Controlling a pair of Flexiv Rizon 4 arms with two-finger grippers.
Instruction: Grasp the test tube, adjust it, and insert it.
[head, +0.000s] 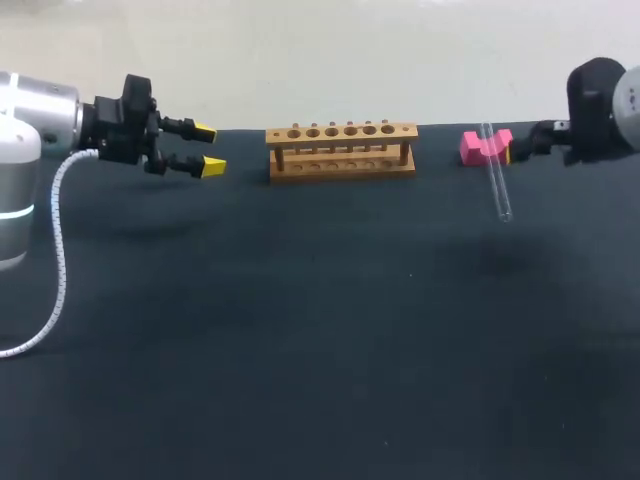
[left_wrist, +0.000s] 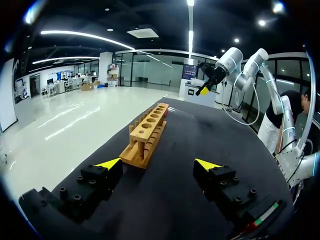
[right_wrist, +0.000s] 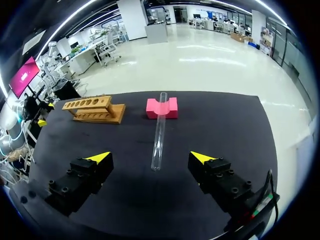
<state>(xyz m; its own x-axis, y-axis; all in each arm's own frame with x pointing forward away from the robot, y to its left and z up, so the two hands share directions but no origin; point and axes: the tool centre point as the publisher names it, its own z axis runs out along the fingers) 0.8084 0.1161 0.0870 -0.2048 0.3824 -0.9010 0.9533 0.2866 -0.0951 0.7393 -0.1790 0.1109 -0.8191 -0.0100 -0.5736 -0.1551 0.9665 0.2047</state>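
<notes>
Test tube near worktop far-right corner, one end propped on pink block. Wooden rack mid far edge. Left gripper wide, empty. Right gripper wide, clear of tube.

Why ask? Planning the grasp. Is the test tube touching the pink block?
Touching. The right wrist view shows the test tube lying in the notch of the pink block.

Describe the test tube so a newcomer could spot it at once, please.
On the dark table, look right of the wooden rack to the pink block. The test tube lies in that block's notch, the only clear, slender thing there.
</notes>
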